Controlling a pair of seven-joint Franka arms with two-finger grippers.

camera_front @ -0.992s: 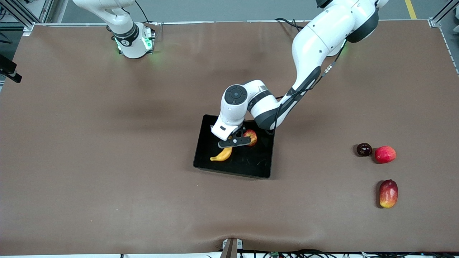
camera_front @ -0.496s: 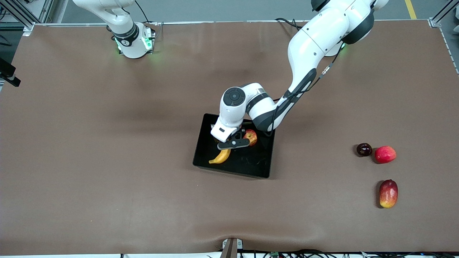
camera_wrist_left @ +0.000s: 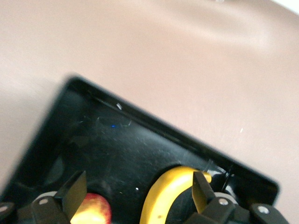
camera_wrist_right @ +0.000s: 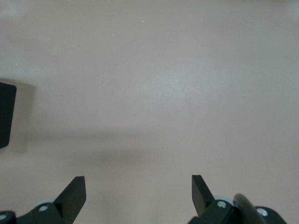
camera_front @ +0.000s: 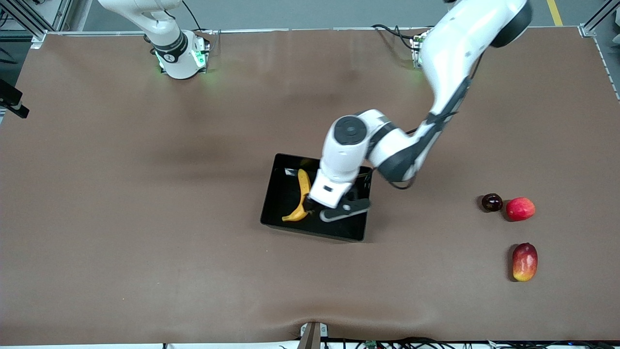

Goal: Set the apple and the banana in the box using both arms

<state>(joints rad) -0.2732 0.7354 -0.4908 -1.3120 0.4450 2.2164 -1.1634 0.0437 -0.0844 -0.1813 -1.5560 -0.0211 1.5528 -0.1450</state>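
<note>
The black box sits mid-table. The yellow banana lies in it along the wall toward the right arm's end, and it also shows in the left wrist view. The red-yellow apple lies in the box beside the banana; in the front view the left hand hides it. My left gripper hangs open and empty over the box, with apple and banana below its fingers. My right gripper is open and empty over bare table, and the front view shows only its arm's base and, at the left edge, part of the gripper.
Toward the left arm's end lie a dark round fruit, a smooth pinkish-red fruit and, nearer the camera, an oblong red-yellow fruit. One end of the box shows in the right wrist view.
The left hand has moved over the box toward the left arm's end and the camera. The whole banana now shows and the apple is covered. The right arm has not moved.
</note>
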